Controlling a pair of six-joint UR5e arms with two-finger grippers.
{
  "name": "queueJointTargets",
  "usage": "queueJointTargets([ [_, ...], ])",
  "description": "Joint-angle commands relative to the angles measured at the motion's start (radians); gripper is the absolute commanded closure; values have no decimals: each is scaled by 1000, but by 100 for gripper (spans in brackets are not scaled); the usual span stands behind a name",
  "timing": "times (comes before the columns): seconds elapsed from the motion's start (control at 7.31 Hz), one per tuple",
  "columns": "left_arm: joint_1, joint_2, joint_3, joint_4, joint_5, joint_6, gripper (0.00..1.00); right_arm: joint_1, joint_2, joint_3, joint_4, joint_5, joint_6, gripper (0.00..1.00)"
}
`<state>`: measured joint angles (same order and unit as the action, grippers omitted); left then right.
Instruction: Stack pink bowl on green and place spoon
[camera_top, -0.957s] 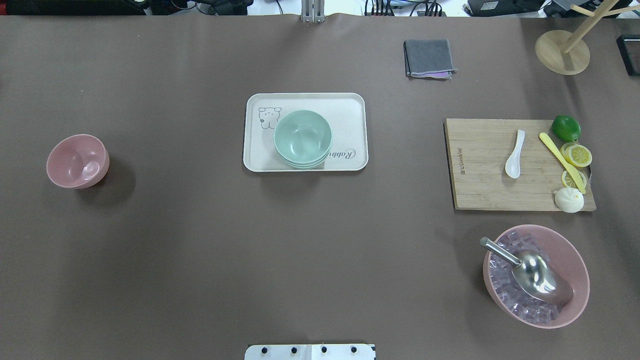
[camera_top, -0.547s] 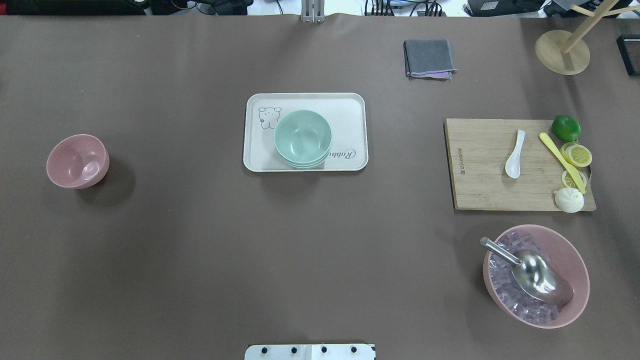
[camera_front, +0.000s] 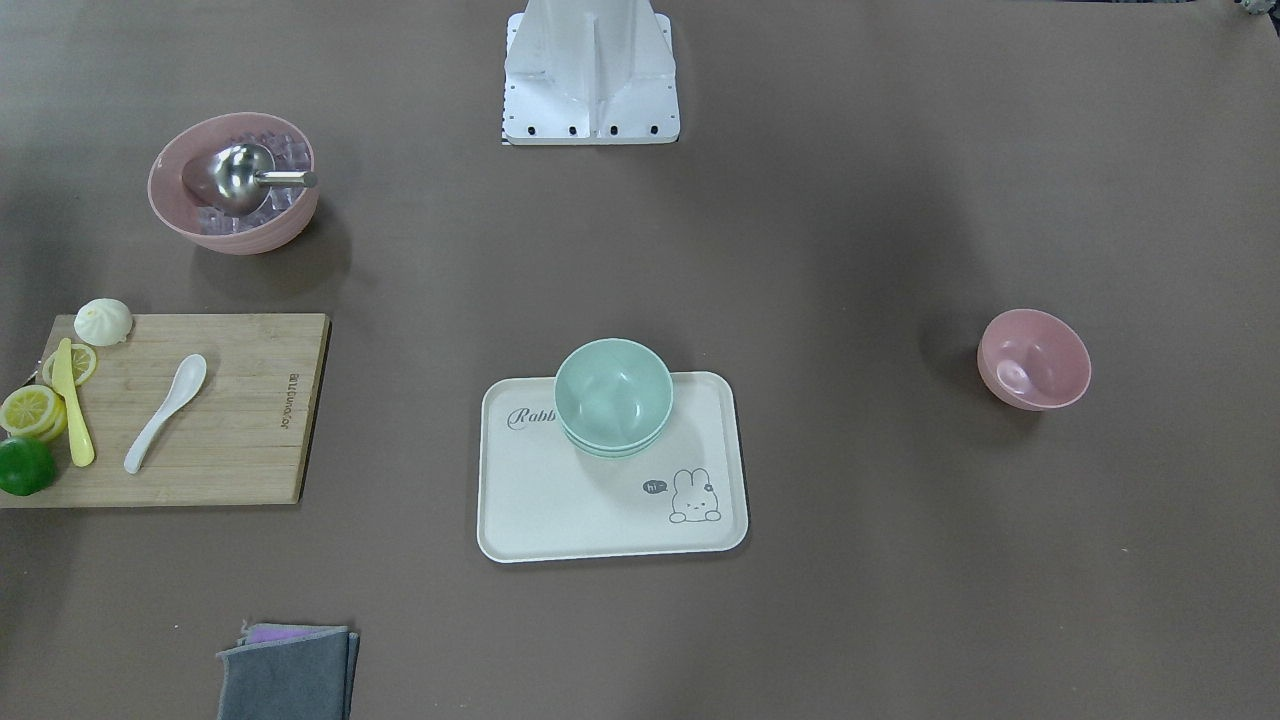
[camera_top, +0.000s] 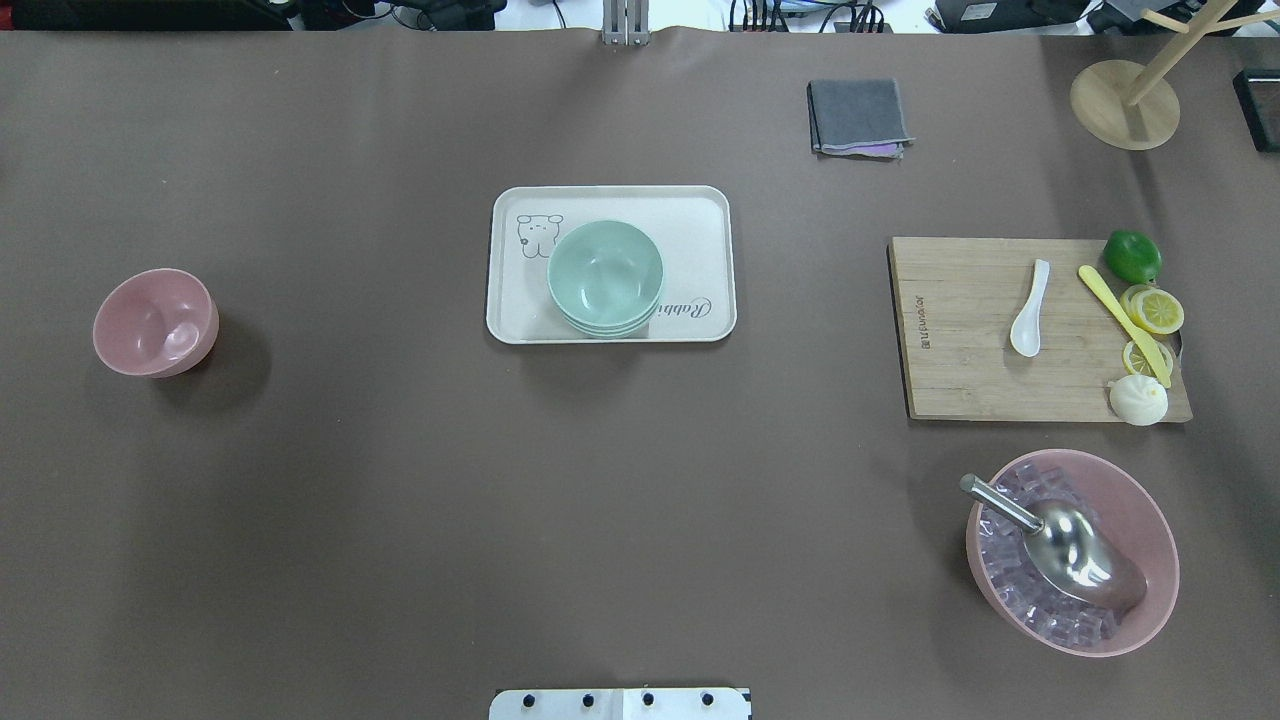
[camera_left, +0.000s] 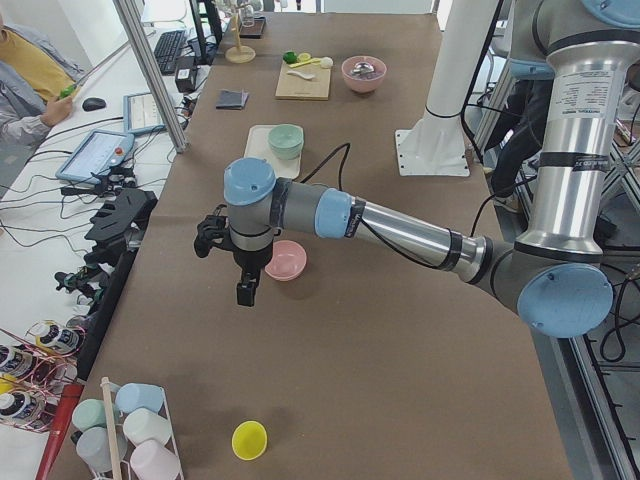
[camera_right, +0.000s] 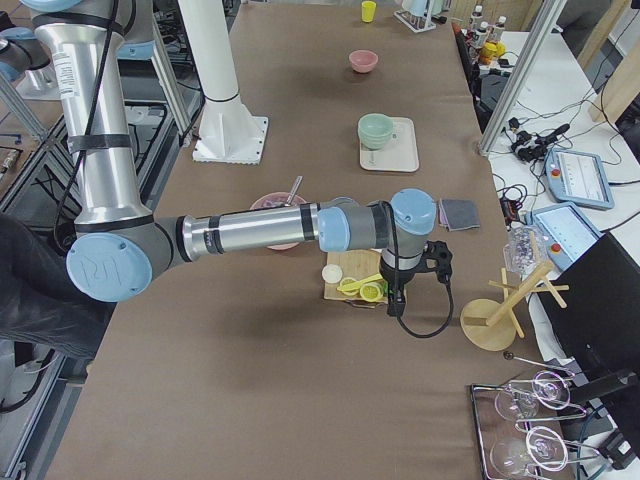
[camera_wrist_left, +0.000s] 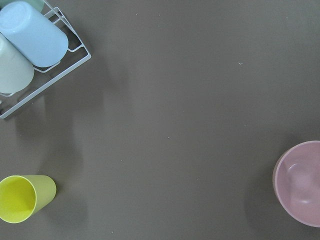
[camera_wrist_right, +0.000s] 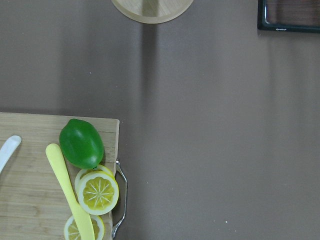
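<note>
A small pink bowl (camera_top: 155, 322) stands empty at the table's left side; it also shows at the right edge of the left wrist view (camera_wrist_left: 299, 182). Stacked green bowls (camera_top: 605, 277) sit on a cream tray (camera_top: 700, 215) at the centre. A white spoon (camera_top: 1029, 309) lies on a wooden board (camera_top: 960, 370) at the right. My left gripper (camera_left: 245, 292) hangs above the table beside the pink bowl (camera_left: 285, 260). My right gripper (camera_right: 395, 302) hangs past the board's outer end. Each shows only in a side view, so I cannot tell whether it is open or shut.
A large pink bowl (camera_top: 1150, 600) with ice cubes and a metal scoop stands at the front right. A lime (camera_top: 1132, 256), lemon slices, a yellow knife and a bun lie on the board's right side. A grey cloth (camera_top: 858, 117), a wooden stand (camera_top: 1124, 103), a cup rack (camera_wrist_left: 30, 45) and a yellow cup (camera_wrist_left: 20, 198) sit around.
</note>
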<state>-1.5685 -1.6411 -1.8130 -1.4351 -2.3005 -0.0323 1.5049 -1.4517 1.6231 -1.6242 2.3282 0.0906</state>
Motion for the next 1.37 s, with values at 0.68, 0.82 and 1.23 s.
queueJointTargets([
  [0.68,200,9,46,-203,-28,-279,3,-141,-7,1,167,27,152,0],
  [0.82,229,9,85,-281,-28,-310,5,-169,-6,3,170,22,181,0],
  [1.23,353,4,164,-414,-20,-423,12,-236,17,11,172,22,254,0],
])
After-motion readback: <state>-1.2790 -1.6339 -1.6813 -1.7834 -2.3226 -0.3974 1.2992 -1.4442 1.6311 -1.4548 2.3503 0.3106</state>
